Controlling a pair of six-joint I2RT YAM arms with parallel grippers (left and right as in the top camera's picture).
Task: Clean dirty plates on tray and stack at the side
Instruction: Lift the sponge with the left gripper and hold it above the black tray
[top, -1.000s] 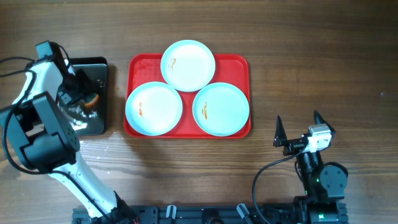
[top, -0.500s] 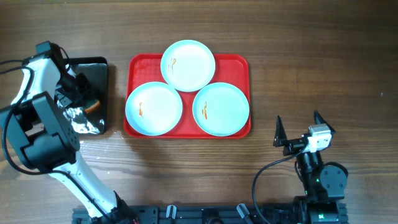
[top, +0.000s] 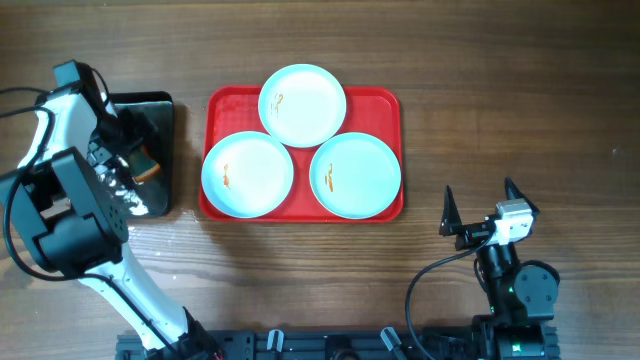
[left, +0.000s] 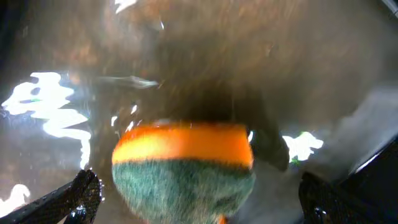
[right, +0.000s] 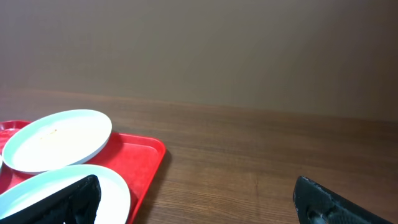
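Three pale plates lie on the red tray (top: 385, 100): one at the back (top: 303, 104), one at front left (top: 247, 174), one at front right (top: 356, 175). Each carries a small orange smear. My left gripper (top: 135, 152) hangs over the black tray, open. In the left wrist view an orange and green sponge (left: 183, 162) rests between the wide jaws of the left gripper (left: 202, 200), with a gap on each side. My right gripper (top: 480, 205) stands open at the front right, away from the tray, nothing in it. The right wrist view shows the right gripper (right: 199, 202) beside two plates (right: 56, 140).
A glossy black tray (top: 155, 108), wet and reflective, sits left of the red tray. The orange sponge (top: 147, 170) lies on it. Bare wooden table (top: 500, 90) runs to the right of the red tray and along the back.
My left gripper has gone from shut beside the sponge to wide open, with the sponge between its jaws on the black tray. The right arm and the plates have not moved.
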